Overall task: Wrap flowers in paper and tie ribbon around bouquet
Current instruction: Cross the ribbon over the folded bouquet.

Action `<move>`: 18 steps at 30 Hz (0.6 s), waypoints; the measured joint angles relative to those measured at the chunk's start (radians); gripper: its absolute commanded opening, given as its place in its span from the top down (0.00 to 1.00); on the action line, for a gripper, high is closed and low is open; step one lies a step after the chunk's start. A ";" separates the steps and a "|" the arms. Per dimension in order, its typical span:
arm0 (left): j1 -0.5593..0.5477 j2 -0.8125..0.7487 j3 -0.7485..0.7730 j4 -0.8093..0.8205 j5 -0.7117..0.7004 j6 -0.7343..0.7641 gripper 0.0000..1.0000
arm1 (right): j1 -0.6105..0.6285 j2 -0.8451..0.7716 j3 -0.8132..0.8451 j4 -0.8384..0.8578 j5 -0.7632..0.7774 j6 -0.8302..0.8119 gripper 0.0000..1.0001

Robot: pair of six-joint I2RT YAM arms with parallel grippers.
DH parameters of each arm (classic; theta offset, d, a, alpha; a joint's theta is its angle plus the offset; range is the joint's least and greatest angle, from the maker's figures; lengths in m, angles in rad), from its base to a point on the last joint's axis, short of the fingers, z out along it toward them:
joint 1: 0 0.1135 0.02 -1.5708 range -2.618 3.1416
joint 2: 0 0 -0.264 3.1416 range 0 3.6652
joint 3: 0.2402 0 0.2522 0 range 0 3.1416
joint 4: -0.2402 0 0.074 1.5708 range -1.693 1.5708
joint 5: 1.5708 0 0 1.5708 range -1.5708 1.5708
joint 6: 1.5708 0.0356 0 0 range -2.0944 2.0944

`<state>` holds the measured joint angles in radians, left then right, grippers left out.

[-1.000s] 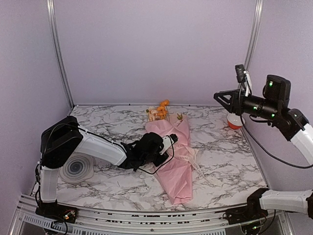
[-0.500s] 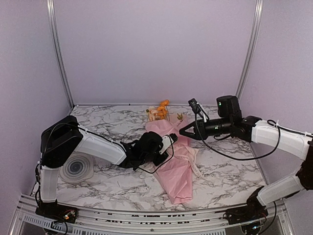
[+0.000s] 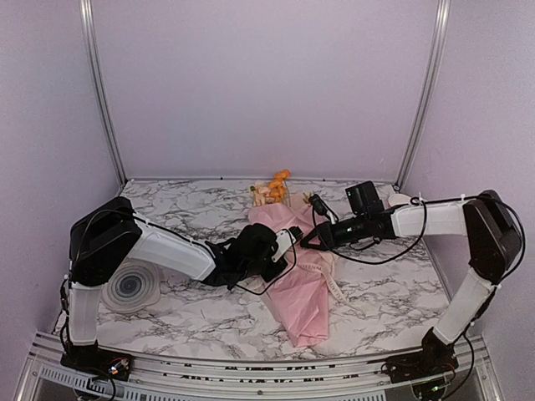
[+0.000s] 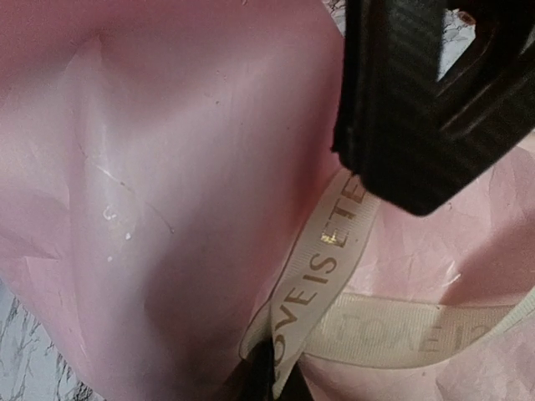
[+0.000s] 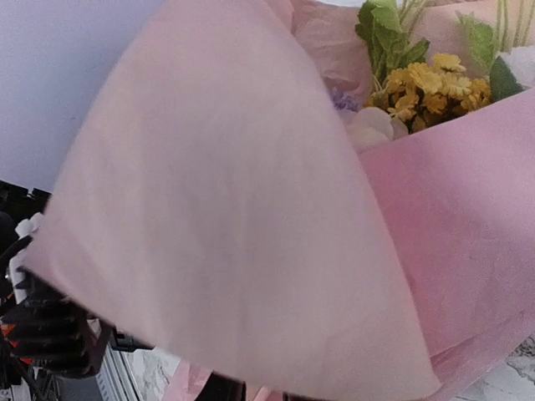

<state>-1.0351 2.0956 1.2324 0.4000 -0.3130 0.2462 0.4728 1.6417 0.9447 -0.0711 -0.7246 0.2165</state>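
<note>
The bouquet [image 3: 299, 288], a cone of pink paper [image 5: 209, 209] already closed round the flowers [image 5: 430, 88], lay on the tabletop [image 3: 184, 209] beneath both tool tips, with its blossoms beyond them. The ribbon [image 4: 330, 251] crossed the cone just ahead of the left tool [image 3: 290, 241], whose jaws were pressed together and appeared to pinch it. The right tool [image 3: 308, 243] met it from the opposite side, and its jaws were slightly open. Wrapping was judged complete, but no knot was visible, so tying remained.
</note>
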 measured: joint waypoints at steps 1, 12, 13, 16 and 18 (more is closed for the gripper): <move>0.000 0.000 0.000 0.000 0.000 0.000 1.00 | 0.000 0.026 0.014 0.005 0.004 0.001 0.84; 0.001 -0.019 -0.014 0.011 -0.037 0.057 1.00 | 0.000 0.214 0.198 0.019 0.095 -0.011 0.82; 0.000 -0.032 -0.023 0.011 -0.051 0.074 1.00 | -0.002 0.218 0.199 0.018 0.103 -0.012 0.82; -0.012 -0.063 -0.035 0.019 -0.117 0.133 1.00 | -0.010 0.234 0.199 0.019 0.118 -0.012 0.82; -0.023 -0.070 -0.035 0.034 -0.177 0.176 1.00 | -0.018 0.246 0.199 0.018 0.125 -0.011 0.82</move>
<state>-1.0576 2.0254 1.1969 0.4339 -0.4900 0.4221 0.4553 1.8877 1.1435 -0.0528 -0.5995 0.2050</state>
